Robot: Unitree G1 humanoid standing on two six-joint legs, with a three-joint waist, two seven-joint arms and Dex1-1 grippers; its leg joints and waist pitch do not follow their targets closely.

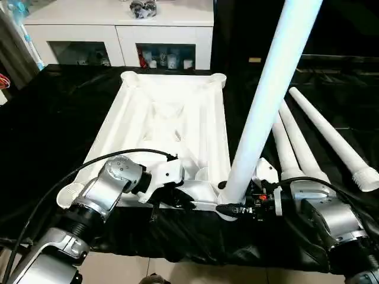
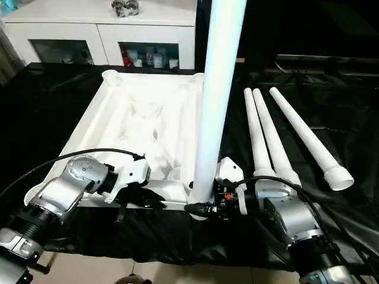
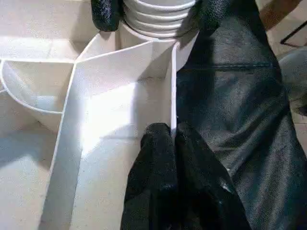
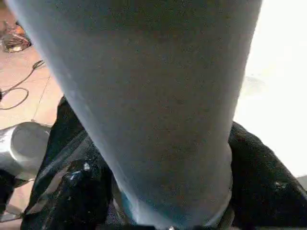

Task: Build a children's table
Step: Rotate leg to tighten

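Table top (image 1: 172,118) upside-down, L gripper (image 3: 170,136) pinching its rim, R gripper (image 1: 232,208) clasping upright leg (image 1: 266,100).

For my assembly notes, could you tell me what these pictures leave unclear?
- Upright leg: top cut off by the head views' upper edge.
- Its threaded end in the tabletop corner socket: seating depth hidden by the right gripper.
- Cabinet contents: too small.

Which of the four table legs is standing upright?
The leg at the tabletop's near right corner socket; the other three legs lie flat on the black cloth.
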